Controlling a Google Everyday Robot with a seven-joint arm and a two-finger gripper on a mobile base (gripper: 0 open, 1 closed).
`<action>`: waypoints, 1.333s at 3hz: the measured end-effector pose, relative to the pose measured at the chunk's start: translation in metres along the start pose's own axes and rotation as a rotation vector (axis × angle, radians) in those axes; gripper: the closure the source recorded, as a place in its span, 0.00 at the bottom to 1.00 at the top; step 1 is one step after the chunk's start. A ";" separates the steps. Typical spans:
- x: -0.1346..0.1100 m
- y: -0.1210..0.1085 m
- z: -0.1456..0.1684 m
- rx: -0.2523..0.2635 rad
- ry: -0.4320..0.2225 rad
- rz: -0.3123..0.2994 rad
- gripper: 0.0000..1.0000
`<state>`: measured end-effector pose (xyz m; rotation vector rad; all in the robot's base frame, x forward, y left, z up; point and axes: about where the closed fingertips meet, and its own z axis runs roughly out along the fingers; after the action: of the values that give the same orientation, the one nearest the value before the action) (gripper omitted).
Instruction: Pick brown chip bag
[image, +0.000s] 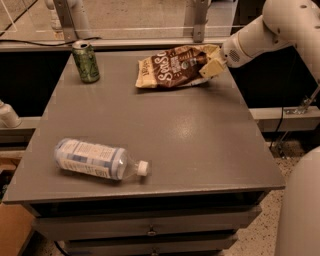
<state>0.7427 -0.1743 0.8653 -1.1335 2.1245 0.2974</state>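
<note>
The brown chip bag (172, 66) lies at the back of the grey table (190, 135), right of centre. It has a dark brown middle with white lettering and tan ends. My gripper (210, 67) reaches in from the right on a white arm and is shut on the bag's right end. That end is raised off the table, while the left end still rests on it.
A green can (86, 62) stands upright at the back left. A plastic bottle (97, 160) lies on its side near the front left edge. A rail and glass barrier run behind the table. The white robot body (300, 210) fills the lower right.
</note>
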 end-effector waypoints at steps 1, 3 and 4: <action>-0.015 0.002 -0.015 0.002 -0.051 -0.005 1.00; -0.045 0.001 -0.051 0.019 -0.162 -0.024 1.00; -0.055 0.001 -0.062 0.022 -0.201 -0.032 1.00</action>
<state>0.7334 -0.1695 0.9469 -1.0775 1.9276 0.3560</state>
